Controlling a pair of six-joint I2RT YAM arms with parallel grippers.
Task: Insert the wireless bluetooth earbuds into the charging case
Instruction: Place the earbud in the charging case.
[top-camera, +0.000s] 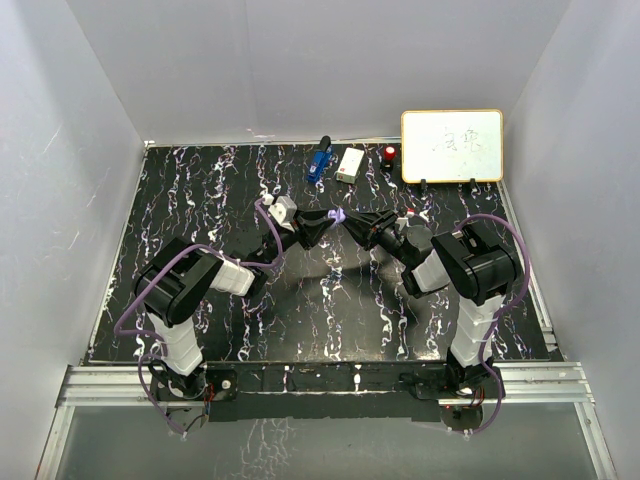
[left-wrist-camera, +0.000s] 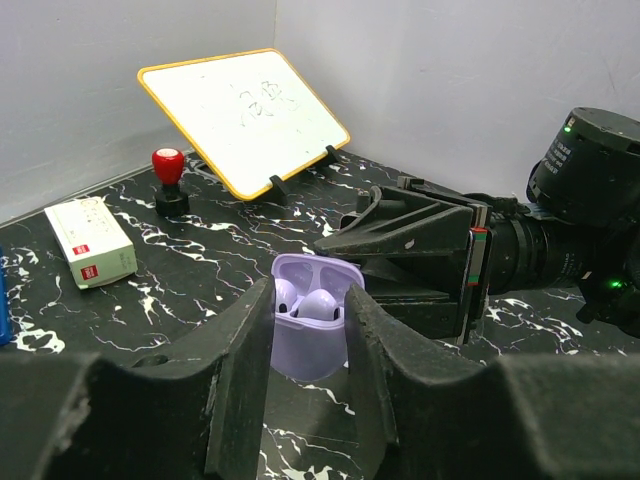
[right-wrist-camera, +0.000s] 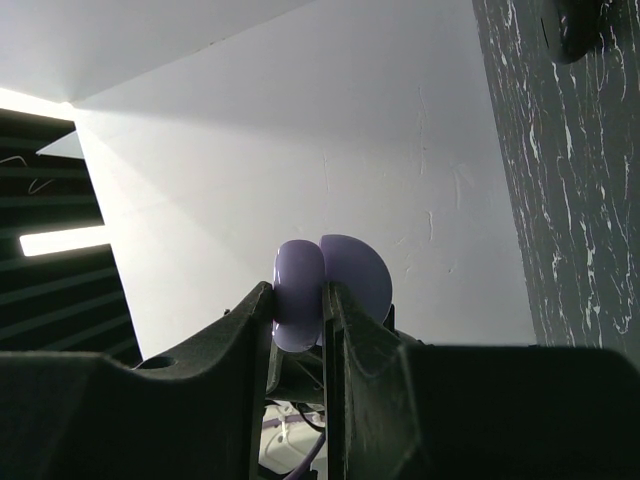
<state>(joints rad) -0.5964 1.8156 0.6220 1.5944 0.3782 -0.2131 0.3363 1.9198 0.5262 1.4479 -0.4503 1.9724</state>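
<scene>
**Mostly in view: one lilac case between two grippers**

The open top and front of the single lilac charging case (left-wrist-camera: 312, 345) show in the left wrist view. The left gripper (left-wrist-camera: 308, 292) masks its flanks, with a finger on either side; whether they press it I cannot tell. Two lilac earbuds (left-wrist-camera: 322, 304) sit inside. The right gripper (right-wrist-camera: 298, 290) pinches the case over the middle of the table (top-camera: 200, 200). At the back stand one whiteboard (top-camera: 452, 145) with writing too faint to read, one red stamp (top-camera: 389, 154), one white box (top-camera: 350, 165) and one blue tool (top-camera: 319, 163).
</scene>
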